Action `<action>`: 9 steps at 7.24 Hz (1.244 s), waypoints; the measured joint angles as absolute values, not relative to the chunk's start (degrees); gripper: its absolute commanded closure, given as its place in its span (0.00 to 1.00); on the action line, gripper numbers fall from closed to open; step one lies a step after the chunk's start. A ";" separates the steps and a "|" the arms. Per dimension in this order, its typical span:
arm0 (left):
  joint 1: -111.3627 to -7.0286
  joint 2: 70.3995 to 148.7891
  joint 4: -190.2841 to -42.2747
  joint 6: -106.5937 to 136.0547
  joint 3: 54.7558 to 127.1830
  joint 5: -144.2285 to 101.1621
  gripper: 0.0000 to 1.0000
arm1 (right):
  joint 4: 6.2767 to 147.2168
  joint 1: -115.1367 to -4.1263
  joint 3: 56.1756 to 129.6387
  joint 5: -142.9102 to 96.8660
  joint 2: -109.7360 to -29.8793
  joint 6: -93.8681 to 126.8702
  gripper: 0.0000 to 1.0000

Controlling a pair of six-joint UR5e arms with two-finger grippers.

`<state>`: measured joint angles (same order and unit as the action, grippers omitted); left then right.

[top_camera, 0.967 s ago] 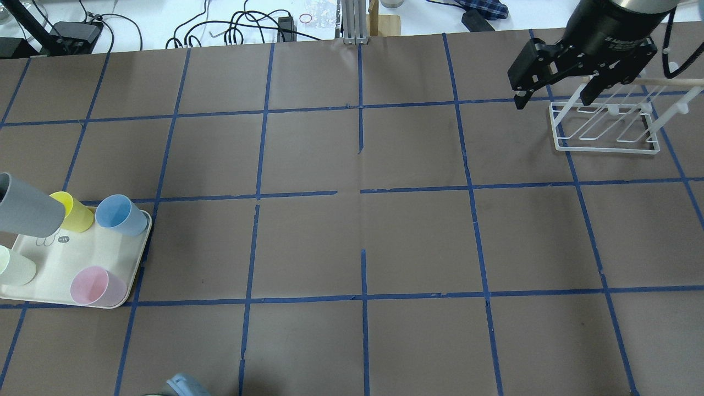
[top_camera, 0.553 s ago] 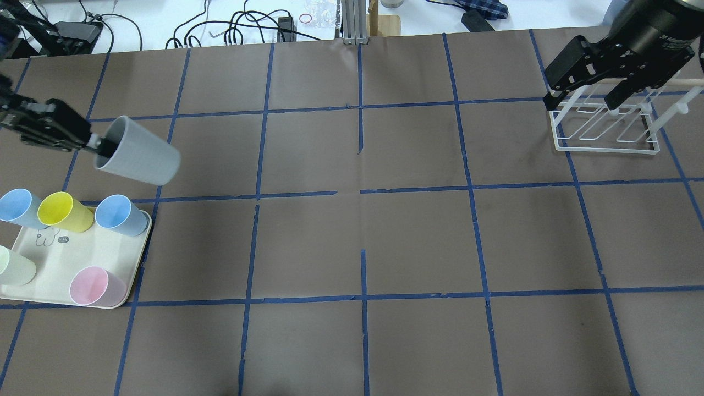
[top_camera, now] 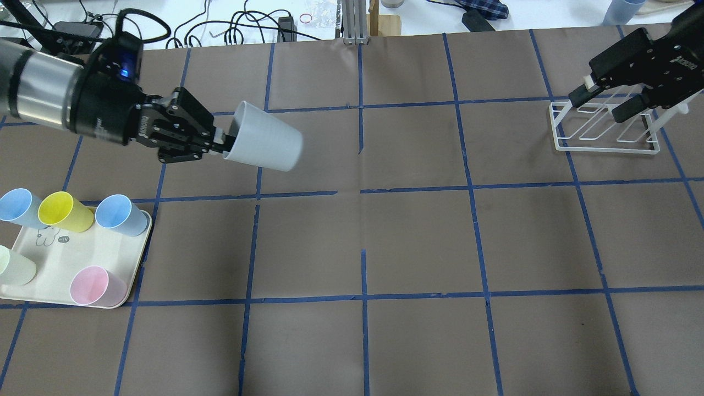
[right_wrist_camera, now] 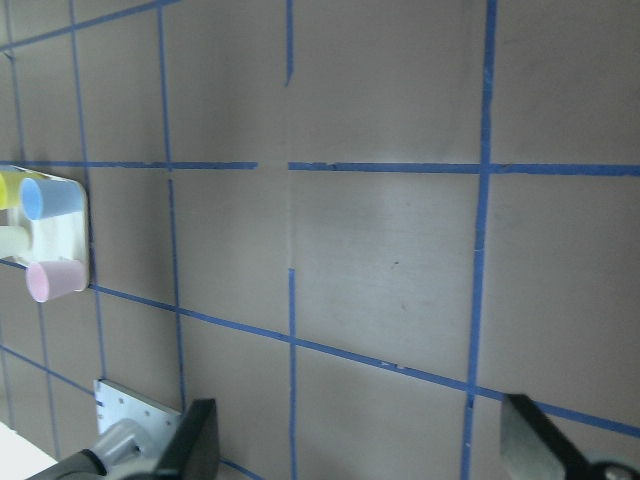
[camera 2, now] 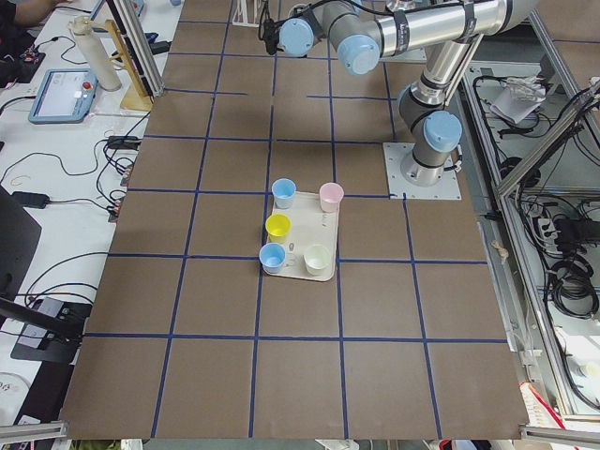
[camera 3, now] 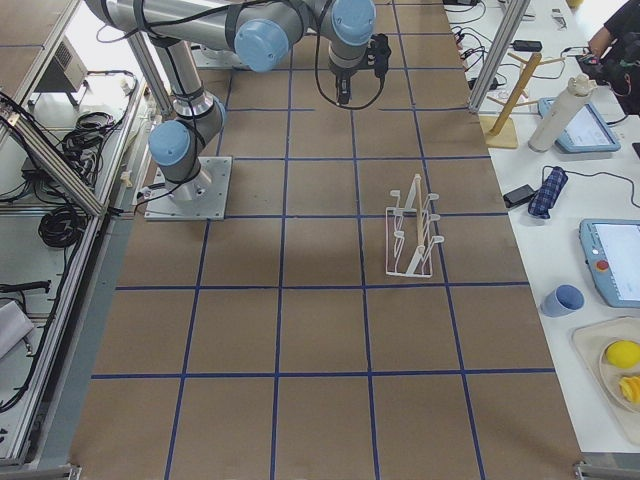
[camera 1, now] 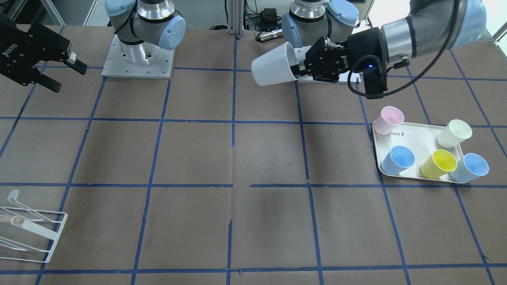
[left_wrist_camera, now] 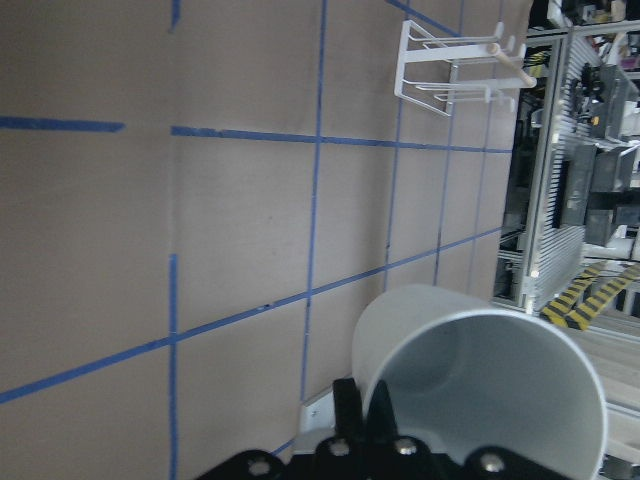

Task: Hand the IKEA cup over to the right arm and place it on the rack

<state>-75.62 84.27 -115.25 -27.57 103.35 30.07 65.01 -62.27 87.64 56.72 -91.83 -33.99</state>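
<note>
The grey IKEA cup (top_camera: 264, 144) lies on its side in the air over the table's left-centre, mouth toward my left gripper (top_camera: 220, 144). That gripper is shut on the cup's rim, one finger inside. The cup looks white in the front view (camera 1: 273, 65), held by the left gripper (camera 1: 299, 68). In the left wrist view its open mouth (left_wrist_camera: 480, 390) fills the lower right. My right gripper (top_camera: 598, 107) is open and empty, above the white wire rack (top_camera: 605, 132) at the far right. It also shows in the front view (camera 1: 67, 77), as does the rack (camera 1: 27, 233).
A cream tray (top_camera: 60, 258) at the left edge holds a pink cup (top_camera: 96, 286), a yellow cup (top_camera: 63, 212), two light blue cups (top_camera: 121, 215) and a pale cup (top_camera: 14, 265). Cables and gear lie beyond the table's far edge.
My left gripper has carried the grey cup from above the tray up and to the right, toward the table's middle. My right gripper has shifted right over the rack, still open.
</note>
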 measured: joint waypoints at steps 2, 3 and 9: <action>-81.35 84.07 -114.85 -26.49 106.91 17.52 1.00 | 54.77 -59.31 89.54 46.43 -91.76 -36.90 0.00; -83.85 84.43 -114.60 -26.35 108.08 11.29 1.00 | 49.80 -58.78 89.96 42.89 -91.76 -37.43 0.00; -95.61 89.29 -106.93 -26.26 109.96 -3.31 1.00 | 30.23 -58.88 91.20 31.12 -91.90 -40.31 0.00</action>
